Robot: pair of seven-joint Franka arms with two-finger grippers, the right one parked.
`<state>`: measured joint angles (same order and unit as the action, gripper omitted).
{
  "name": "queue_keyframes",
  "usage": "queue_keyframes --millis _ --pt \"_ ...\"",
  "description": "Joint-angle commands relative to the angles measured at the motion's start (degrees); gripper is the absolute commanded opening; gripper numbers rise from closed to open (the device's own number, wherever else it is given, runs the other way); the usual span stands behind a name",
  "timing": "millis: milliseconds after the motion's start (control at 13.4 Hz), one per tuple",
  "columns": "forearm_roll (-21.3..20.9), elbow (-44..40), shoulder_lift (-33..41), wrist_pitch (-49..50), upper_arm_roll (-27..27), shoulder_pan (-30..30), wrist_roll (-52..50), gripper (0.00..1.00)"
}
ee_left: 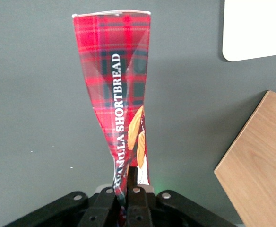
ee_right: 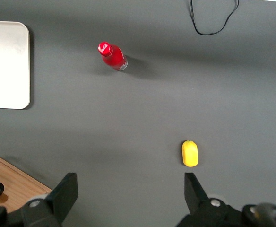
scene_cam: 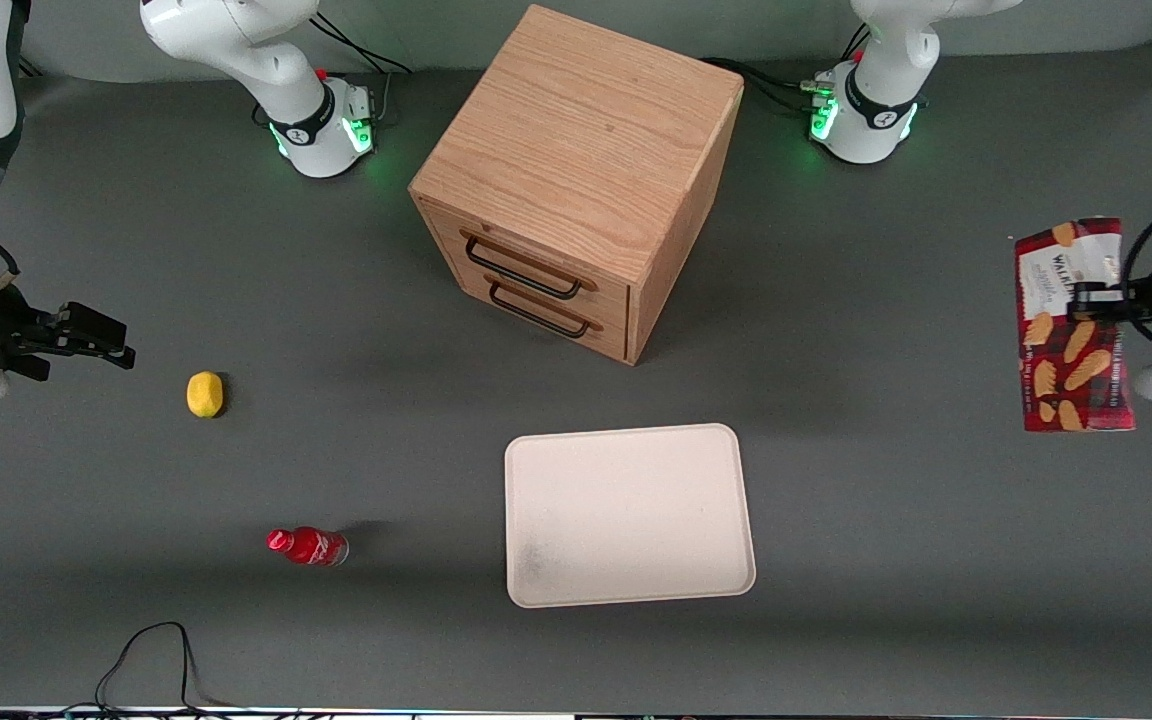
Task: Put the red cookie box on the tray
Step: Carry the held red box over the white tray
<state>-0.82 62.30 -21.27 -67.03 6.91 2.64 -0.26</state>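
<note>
The red cookie box (scene_cam: 1071, 330), a tartan carton with cookie pictures, is at the working arm's end of the table. My gripper (scene_cam: 1101, 300) is shut on it near its middle. In the left wrist view the red cookie box (ee_left: 116, 85) stretches away from the gripper (ee_left: 128, 177) and is squeezed narrow where the fingers pinch it. The cream-white tray (scene_cam: 626, 515) lies flat nearer the front camera than the cabinet, well apart from the box toward the table's middle, with nothing on it. One corner of the tray (ee_left: 256, 28) shows in the left wrist view.
A wooden drawer cabinet (scene_cam: 576, 180) with two black handles stands at mid-table. A yellow lemon (scene_cam: 204, 393) and a small red bottle (scene_cam: 308, 546) lying on its side are toward the parked arm's end. A black cable (scene_cam: 151, 660) loops near the front edge.
</note>
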Motion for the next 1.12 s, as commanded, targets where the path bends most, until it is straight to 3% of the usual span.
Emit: queue_keyframes --millis 0,298,521,1043 --pt "0.9 2.0 1.1 -1.9 -1.0 -3.6 -6.0 0.0" --pt "3.2 1.6 -4.2 -10.8 -0.9 -13.5 -19.8 0.0" --pt "3.3 0.9 -10.4 -22.0 -0.9 -17.7 -25.2 0.0" --pt "2.6 -10.7 -26.9 -38.6 -0.5 -21.7 -22.2 0.0"
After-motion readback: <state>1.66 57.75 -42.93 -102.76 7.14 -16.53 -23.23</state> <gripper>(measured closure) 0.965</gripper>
